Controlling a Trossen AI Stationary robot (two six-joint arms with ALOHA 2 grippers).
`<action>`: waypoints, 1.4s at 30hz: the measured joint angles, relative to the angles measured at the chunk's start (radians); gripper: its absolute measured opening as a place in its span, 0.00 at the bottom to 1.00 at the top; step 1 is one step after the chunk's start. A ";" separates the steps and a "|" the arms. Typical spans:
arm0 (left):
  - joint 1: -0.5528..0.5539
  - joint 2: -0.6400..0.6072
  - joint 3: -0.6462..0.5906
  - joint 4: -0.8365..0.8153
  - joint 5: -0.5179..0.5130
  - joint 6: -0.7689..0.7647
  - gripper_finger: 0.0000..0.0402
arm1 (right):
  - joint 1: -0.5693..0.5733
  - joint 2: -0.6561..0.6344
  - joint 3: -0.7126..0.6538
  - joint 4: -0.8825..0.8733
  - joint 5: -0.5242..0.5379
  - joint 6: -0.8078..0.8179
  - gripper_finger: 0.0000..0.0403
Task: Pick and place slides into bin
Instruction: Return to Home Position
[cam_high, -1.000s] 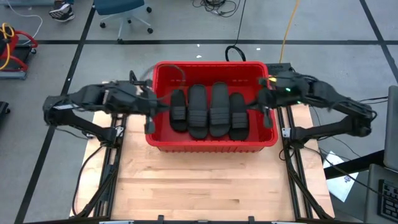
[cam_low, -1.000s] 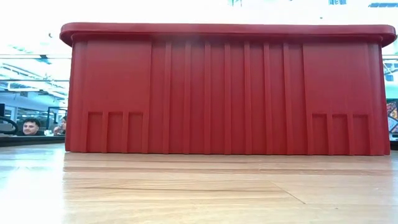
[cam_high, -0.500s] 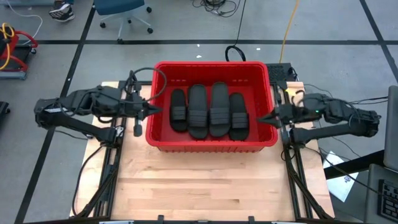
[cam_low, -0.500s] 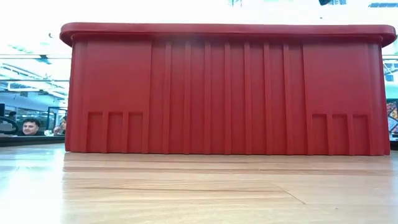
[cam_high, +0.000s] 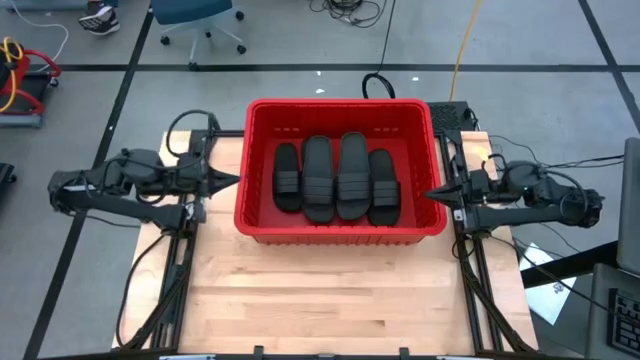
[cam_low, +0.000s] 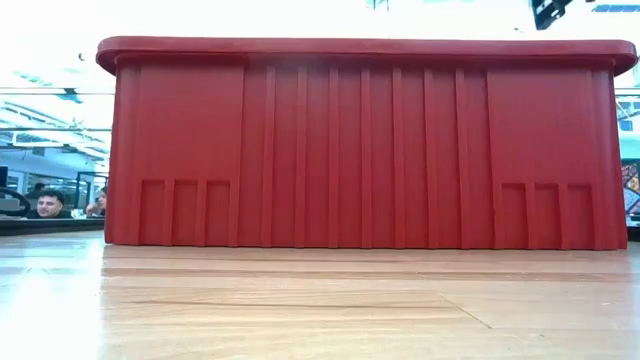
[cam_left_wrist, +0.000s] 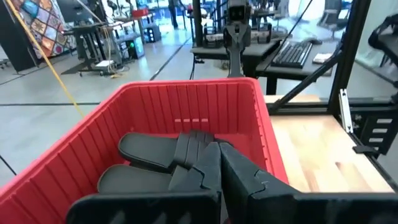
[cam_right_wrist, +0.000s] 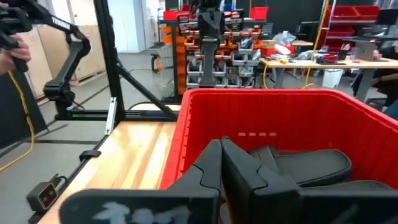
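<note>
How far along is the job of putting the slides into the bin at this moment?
Done, it seems: four slides lie side by side inside the bin, and none shows on the table. More may lie hidden beneath them. In hand: nothing. The left gripper and right gripper are shut and empty, each near a bin wall. Left: probably only bringing both grippers to rest.

**Workshop around a wooden table**

The grey concrete floor carries dark taped lines, a blue swivel chair and a loose yellow cable. A black keyboard lies on a desk beyond the pale wooden table top. Orange metal shelving stands farther off.
</note>
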 joint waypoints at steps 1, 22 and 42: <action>0.000 -0.024 -0.019 0.006 -0.001 -0.003 0.00 | 0.000 -0.015 -0.012 0.004 0.002 0.000 0.00; 0.000 -0.401 -0.309 0.043 -0.004 -0.056 0.00 | 0.000 -0.311 -0.301 0.169 0.001 0.043 0.00; 0.000 -0.605 -0.576 0.094 0.055 -0.092 0.01 | -0.001 -0.314 -0.670 0.745 -0.084 0.129 0.00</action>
